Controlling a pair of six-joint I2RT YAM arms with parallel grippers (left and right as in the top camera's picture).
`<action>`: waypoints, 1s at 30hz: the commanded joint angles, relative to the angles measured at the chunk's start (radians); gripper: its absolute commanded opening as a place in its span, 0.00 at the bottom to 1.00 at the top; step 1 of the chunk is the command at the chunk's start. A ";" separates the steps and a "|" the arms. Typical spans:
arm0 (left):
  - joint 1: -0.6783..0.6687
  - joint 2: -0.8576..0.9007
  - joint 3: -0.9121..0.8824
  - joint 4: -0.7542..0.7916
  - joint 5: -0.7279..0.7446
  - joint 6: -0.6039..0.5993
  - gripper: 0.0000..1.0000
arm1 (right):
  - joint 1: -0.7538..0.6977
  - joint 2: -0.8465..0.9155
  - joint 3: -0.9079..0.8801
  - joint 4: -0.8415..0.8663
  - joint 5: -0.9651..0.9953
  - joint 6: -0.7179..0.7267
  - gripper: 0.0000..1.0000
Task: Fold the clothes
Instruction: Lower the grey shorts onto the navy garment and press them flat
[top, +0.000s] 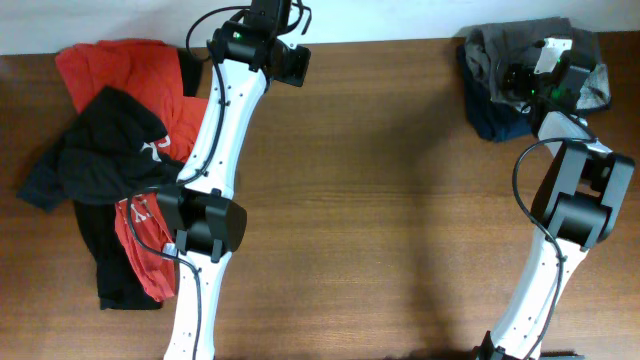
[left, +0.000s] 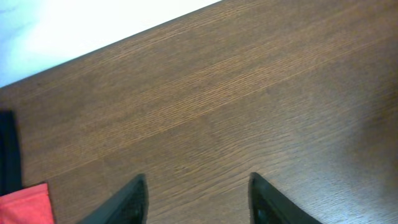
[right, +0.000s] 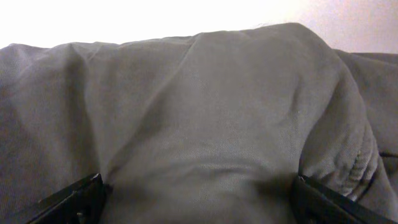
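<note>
Clothes sit in two heaps at opposite ends of the table (top: 400, 200). The shorts (top: 575, 35), grey and bunched, lie at about 1 o'clock by the far edge, on top of a navy garment (top: 490, 125) that shows at their 7 o'clock side. The red shirt (top: 110, 65) and the black shirt (top: 100, 150) are tangled together from 9 to 10 o'clock, the black one draped across the red.

We see the right gripper (right: 199, 193) right over the shorts, its jaws spread wide to either side of a rounded hump of grey cloth. Nothing is pinched as far as we can tell. The left gripper (left: 198, 193) hangs at about 11 o'clock over bare wood, jaws parted with nothing between them. A corner of red cloth shows at its 8 o'clock.

We judge the task partly done: the navy garment already lies folded flat.

Our worries from here:
- Closing on that hump may take several layers at once, so the shorts would lift as a wad, not by an edge.
- A deep bite could also catch the navy garment below and drag it along.
- The shorts are close to the far edge, and a push toward 12 o'clock could send them off.
- The left arm (top: 215, 130) runs just beside the shirts, so a sweep toward 9 o'clock could snag them
</note>
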 joint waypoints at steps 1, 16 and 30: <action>0.013 0.003 0.012 0.004 -0.023 0.000 0.76 | -0.001 -0.028 -0.032 -0.062 0.024 0.006 0.99; 0.010 0.003 0.012 -0.010 -0.022 0.000 0.99 | 0.037 -0.705 -0.031 -0.509 0.019 0.026 0.99; 0.013 0.003 0.012 -0.010 -0.022 -0.001 0.99 | 0.252 -0.868 -0.031 -0.753 -0.727 0.150 0.99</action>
